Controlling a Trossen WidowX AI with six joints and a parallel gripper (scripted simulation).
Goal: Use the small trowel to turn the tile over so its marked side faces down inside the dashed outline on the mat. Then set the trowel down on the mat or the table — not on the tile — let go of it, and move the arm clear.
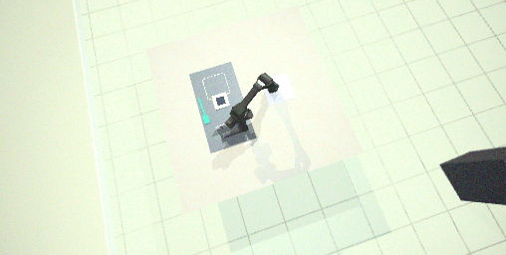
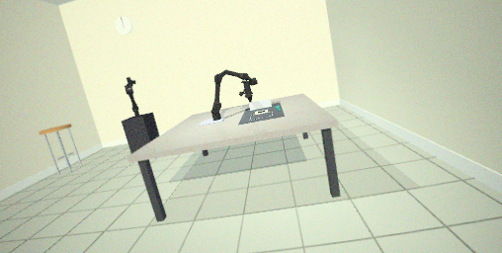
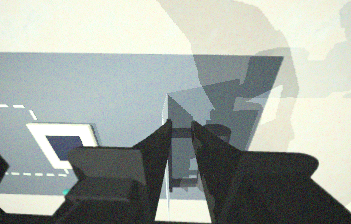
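The tile (image 1: 220,101) (image 2: 261,112) (image 3: 66,145) lies flat on the grey mat (image 1: 198,81) (image 3: 126,75), white with its dark blue marked square up. It overlaps the near edge of the dashed outline (image 3: 2,106), mostly outside it. The teal trowel (image 1: 206,119) (image 2: 278,108) lies along the mat's edge beside the tile; only a speck of it shows in the wrist view. My gripper (image 2: 250,100) (image 3: 181,124) points down over the mat's other end, beyond the tile from the outline. Its fingers are slightly apart and hold nothing that I can make out. Its fingertips are unclear in the top view.
A pale, partly see-through block (image 2: 260,104) (image 3: 165,112) stands on the mat under and beside the fingers. Arm shadows make its shape hard to read. The arm's white base plate (image 1: 287,88) is on the table (image 1: 319,134). A black pedestal (image 2: 140,130) stands beyond the table.
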